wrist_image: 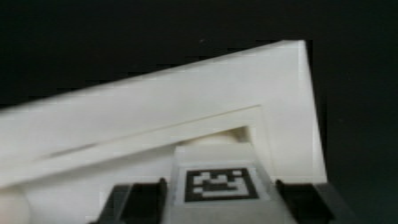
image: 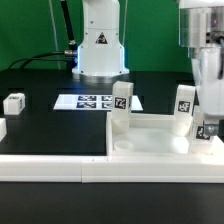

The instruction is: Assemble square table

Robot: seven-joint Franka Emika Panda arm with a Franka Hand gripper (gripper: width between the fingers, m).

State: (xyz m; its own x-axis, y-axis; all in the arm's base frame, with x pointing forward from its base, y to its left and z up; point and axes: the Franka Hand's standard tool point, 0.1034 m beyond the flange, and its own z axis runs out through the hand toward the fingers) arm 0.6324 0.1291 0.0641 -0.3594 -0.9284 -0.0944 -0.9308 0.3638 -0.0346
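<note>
The square table's white slab (image: 155, 146) lies flat at the exterior view's right, and it fills much of the wrist view too (wrist_image: 160, 110). Two tagged white legs stand upright on it, one at a left corner (image: 121, 103) and one at a far right corner (image: 184, 103). My gripper (image: 207, 122) comes down from above at the slab's near right corner, shut on a third tagged leg (image: 207, 131). In the wrist view that leg (wrist_image: 217, 185) sits between the dark fingers (wrist_image: 135, 203), tag facing the camera, over the slab. The leg's lower end is hidden.
A loose leg (image: 14, 102) lies on the black table at the exterior view's left, another (image: 2, 128) at the left edge. The marker board (image: 90, 101) lies behind the slab. A long white border rail (image: 50, 166) runs along the front. The robot base (image: 100, 50) stands at the back.
</note>
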